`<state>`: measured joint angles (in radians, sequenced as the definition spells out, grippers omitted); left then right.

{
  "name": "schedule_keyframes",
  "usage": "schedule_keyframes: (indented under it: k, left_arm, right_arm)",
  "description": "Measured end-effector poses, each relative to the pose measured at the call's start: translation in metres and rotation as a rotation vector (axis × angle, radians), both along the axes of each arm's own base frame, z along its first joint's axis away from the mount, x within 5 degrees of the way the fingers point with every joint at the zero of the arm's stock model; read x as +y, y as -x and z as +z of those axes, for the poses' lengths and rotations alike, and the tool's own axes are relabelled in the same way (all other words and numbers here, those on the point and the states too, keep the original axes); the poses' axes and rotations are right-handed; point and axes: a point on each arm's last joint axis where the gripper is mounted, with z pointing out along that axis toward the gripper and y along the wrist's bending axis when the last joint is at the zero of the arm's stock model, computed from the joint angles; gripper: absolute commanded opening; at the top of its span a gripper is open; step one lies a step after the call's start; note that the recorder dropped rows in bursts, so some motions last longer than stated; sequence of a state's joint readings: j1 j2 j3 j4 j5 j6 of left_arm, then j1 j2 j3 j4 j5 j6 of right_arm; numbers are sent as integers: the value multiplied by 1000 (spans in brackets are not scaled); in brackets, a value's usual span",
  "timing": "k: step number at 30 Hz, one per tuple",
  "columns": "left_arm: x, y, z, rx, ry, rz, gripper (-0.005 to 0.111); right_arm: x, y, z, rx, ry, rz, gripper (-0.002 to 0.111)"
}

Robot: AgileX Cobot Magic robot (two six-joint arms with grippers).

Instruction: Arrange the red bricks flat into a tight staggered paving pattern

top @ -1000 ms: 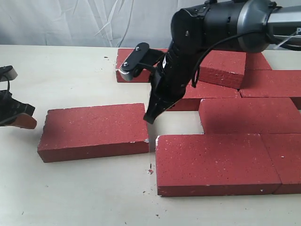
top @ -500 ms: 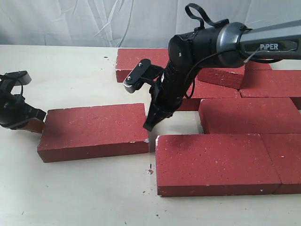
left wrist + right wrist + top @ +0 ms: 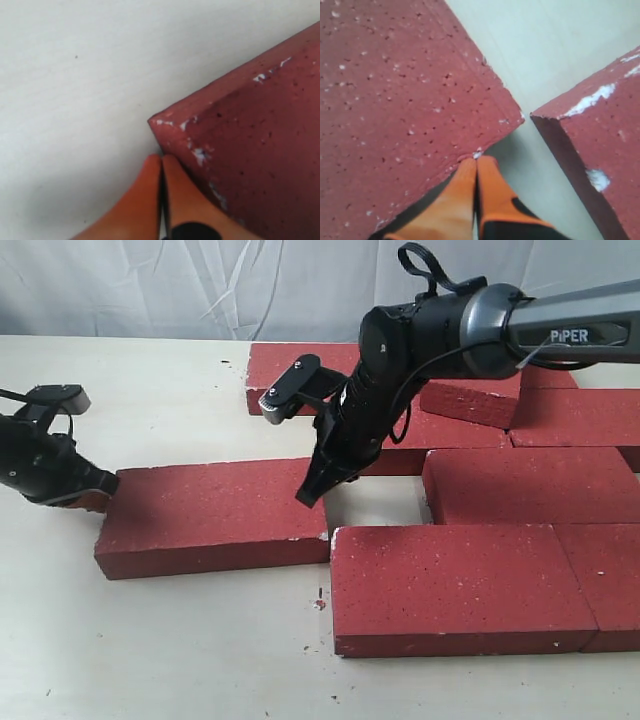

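Note:
A loose red brick (image 3: 215, 515) lies flat on the table, left of a paved group of several red bricks (image 3: 460, 585). Its right end nearly touches the front brick of that group. My left gripper (image 3: 100, 485) is shut, its orange fingertips pressed against the loose brick's far left corner (image 3: 170, 125). My right gripper (image 3: 308, 495) is shut too, its tips touching the loose brick's far right corner (image 3: 495, 125). A bare gap of table (image 3: 375, 502) lies behind the front brick, beside the right gripper. One brick (image 3: 470, 400) rests tilted on the back rows.
The neighbouring brick's chipped corner (image 3: 590, 130) stands close to my right gripper (image 3: 477, 162). A white cloth backdrop (image 3: 200, 285) runs along the table's far edge. Bare table (image 3: 150, 640) spreads to the left and front. Small crumbs (image 3: 320, 602) lie near the front brick.
My left gripper has moved right against the loose brick's left end, and the brick has slid right toward the front paved brick. My right gripper has shifted slightly left along the brick's far corner.

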<state>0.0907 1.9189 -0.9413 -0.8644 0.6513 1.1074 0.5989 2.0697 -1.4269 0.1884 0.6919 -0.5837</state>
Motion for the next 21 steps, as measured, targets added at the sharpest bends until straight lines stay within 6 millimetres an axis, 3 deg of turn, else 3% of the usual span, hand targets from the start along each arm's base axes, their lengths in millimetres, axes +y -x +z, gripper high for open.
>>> schedule_keyframes:
  k: [16,21]
  left_arm:
    - [-2,-4,0,-31,-24,16,0]
    - [-4,-4,0,-31,-24,9,0]
  right_arm:
    - [-1,-6,1,-77,19,7,-1]
    - [-9,5,11,15,87,25,-1]
